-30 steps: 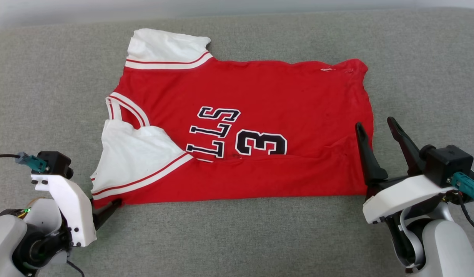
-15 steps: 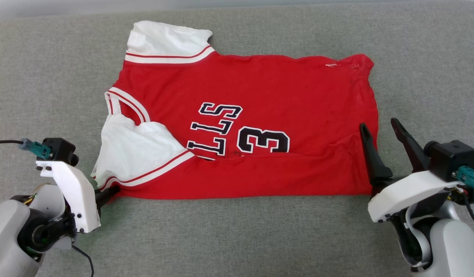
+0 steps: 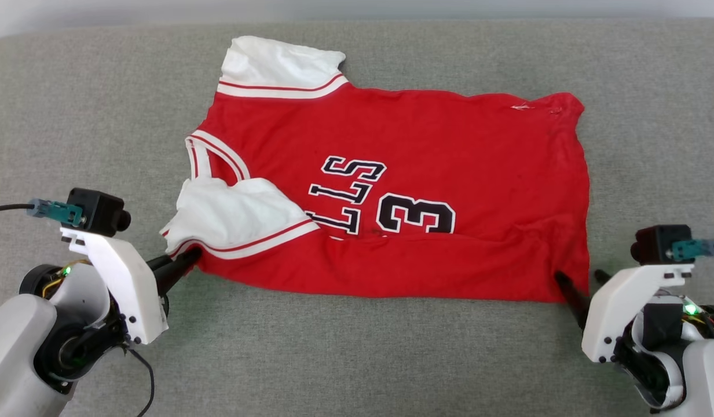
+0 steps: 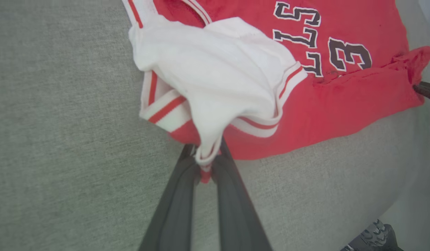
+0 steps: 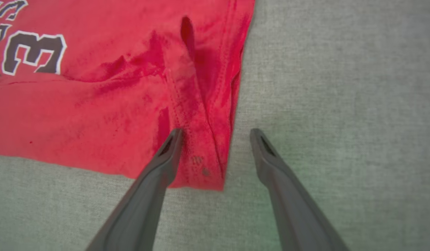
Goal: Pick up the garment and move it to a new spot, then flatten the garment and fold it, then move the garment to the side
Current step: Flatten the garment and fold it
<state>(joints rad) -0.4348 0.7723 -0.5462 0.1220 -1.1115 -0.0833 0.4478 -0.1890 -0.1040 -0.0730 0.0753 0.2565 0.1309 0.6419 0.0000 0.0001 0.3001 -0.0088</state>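
Partly folded, the garment (image 3: 449, 145) hides some of its lettering (image 3: 385, 200).

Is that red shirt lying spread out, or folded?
Partly folded. The near edge of the shirt is doubled over, hiding the bottom of the lettering, and one white sleeve lies flipped onto the chest.

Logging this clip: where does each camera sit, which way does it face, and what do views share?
Head view: on the head, looking forward and down at the shirt on a grey surface; left gripper lower left, right gripper lower right.
Left wrist view: on that wrist, along jaws shut on the sleeve.
Right wrist view: on that wrist, along open jaws astride the hem.
Shared: the number 3.
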